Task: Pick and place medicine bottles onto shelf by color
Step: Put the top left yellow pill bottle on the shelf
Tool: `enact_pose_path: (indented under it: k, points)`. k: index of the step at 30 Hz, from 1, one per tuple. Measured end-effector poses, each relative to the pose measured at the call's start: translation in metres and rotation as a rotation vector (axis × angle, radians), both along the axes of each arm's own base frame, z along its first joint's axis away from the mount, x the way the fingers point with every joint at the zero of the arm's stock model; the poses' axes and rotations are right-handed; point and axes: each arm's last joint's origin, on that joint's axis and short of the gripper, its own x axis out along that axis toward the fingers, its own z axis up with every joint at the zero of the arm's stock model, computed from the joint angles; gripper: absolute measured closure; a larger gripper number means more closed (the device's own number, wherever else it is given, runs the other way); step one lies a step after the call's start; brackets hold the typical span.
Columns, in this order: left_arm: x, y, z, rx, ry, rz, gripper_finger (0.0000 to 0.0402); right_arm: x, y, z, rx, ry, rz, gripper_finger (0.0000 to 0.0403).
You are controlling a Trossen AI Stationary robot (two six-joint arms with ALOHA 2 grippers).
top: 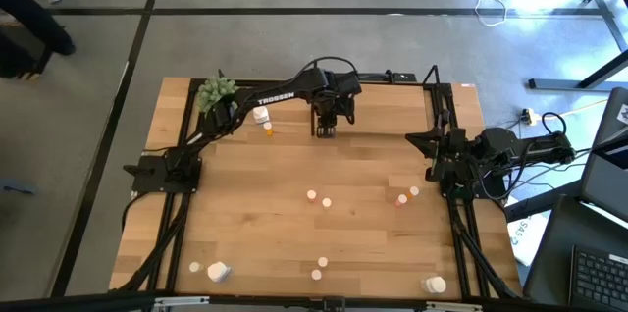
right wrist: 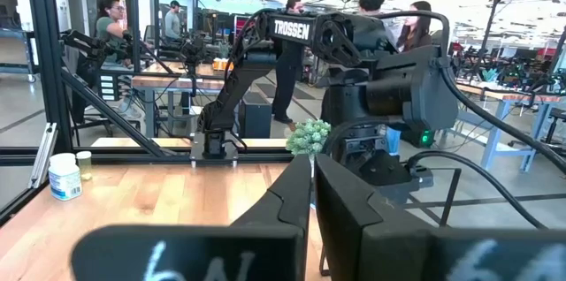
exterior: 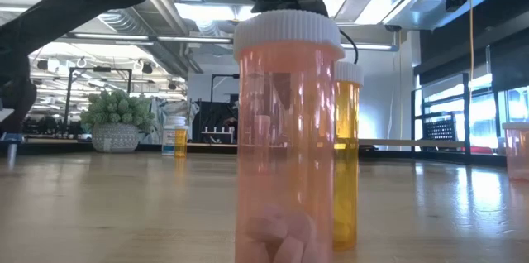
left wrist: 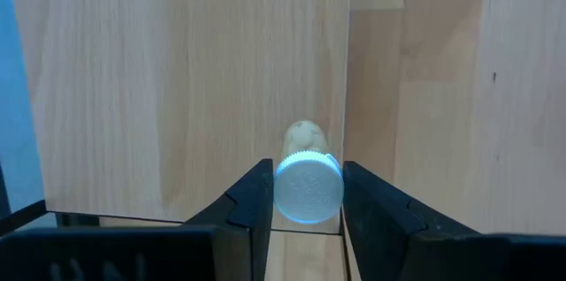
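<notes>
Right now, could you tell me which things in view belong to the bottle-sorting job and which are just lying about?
Part of the job:
- white-capped bottle, gripped by the left gripper
- loose bottles scattered on the table
- shelf beneath the held bottle

Just lying about:
- green plant ball
- right gripper, shut, parked at the table's right edge

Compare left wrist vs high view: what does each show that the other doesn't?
Left wrist only: the left gripper shut on a white-capped bottle, held above the light wood.

High only: the right gripper parked at the table's right edge, the green plant ball, and bottles scattered across the tabletop, such as a white-capped bottle near the front.

Both: the left gripper over the far middle of the table.
</notes>
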Motion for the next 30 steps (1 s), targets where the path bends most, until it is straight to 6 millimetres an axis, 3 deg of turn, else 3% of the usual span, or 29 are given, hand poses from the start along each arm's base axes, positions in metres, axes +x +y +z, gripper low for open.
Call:
enact_pose_path:
  k: [16,30]
  points:
    - [-0.0002,0.0004,0.0,0.006,0.0,0.027,0.0288,0.0,0.0,0.0,0.0,0.0,0.0,0.038]
    - [-0.0007,0.0013,-0.0001,0.016,0.009,0.004,0.0215,0.0,0.0,0.0,0.0,0.0,0.0,0.038]
